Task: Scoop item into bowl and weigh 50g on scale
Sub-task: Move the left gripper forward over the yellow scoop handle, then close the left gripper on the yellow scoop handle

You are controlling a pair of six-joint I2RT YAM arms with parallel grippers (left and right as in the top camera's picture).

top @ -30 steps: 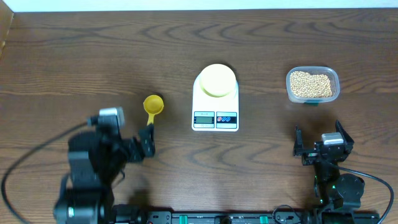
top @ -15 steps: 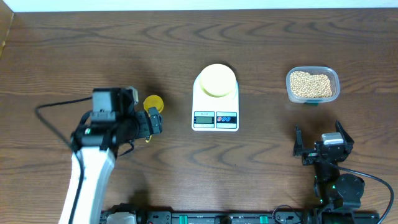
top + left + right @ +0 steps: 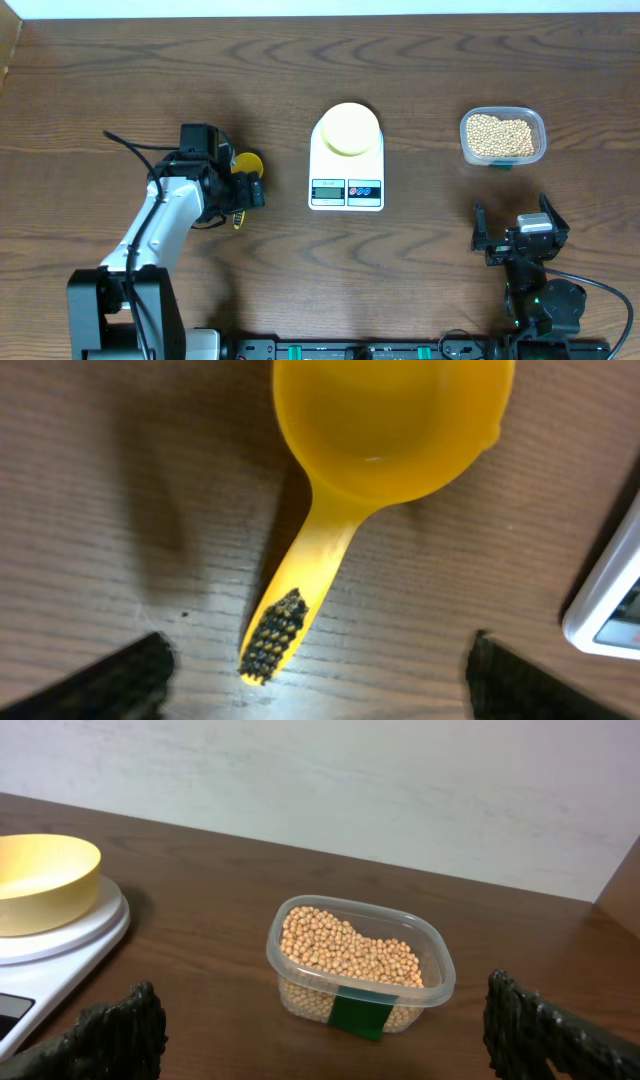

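At far left, straddling the handle of the yellow scoop [image 3: 390, 420] with the left gripper [image 3: 320, 680] spread wide, touching it with neither finger. At centre, sitting the pale yellow bowl [image 3: 347, 129] on the platform of the white scale [image 3: 346, 170]. At right, holding the beans [image 3: 345, 950] inside the clear tub [image 3: 360, 1013], beyond the right gripper [image 3: 513, 228], also gaping open.

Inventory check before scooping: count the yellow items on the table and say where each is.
2. The yellow scoop lies on the table left of the scale; the pale yellow bowl sits on the scale's platform. Nothing seems hidden.
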